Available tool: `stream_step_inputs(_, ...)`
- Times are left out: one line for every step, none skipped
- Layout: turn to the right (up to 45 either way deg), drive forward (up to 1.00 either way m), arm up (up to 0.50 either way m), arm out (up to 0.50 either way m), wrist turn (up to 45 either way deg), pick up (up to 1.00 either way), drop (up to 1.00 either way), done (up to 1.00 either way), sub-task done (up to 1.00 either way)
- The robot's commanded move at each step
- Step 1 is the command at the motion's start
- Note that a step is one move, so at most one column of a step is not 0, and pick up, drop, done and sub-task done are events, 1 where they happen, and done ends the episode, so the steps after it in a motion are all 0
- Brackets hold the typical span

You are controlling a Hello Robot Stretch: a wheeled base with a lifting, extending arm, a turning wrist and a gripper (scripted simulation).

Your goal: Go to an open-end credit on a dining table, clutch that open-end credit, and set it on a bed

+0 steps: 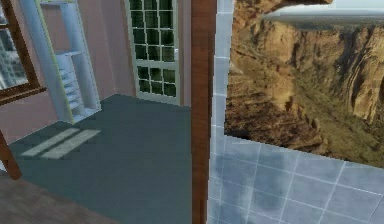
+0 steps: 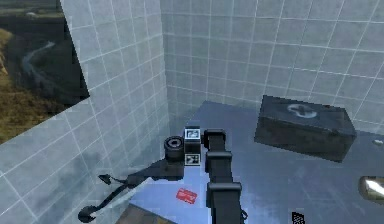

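Below, gripper (image 2: 92,197) by cut-off pale slab (image 2: 150,203), hold impossible to tell, red card (image 2: 186,195) beside arm (image 2: 222,180)

small red card (image 2: 186,194) on pale surface (image 2: 152,200)

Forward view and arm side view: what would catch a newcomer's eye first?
At the forward view's right, an opening in the tiled wall shows rocky cliffs; a glass-paned door stands left of it. In the arm side view, the dark arm rises from the bottom edge, with a dark box at the right.
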Motion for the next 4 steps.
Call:
stream_step_inputs(0.0,0.0,0.0,0.0,45.0,0.0,0.0,0.0,0.0)
stream_step_inputs(0.0,0.0,0.0,0.0,45.0,0.0,0.0,0.0,0.0)
stream_step_inputs(0.0,0.0,0.0,0.0,9.0,0.0,0.0,0.0,0.0)
stream_step_inputs(0.0,0.0,-0.3,0.0,0.0,0.0,0.0,0.0,0.0)
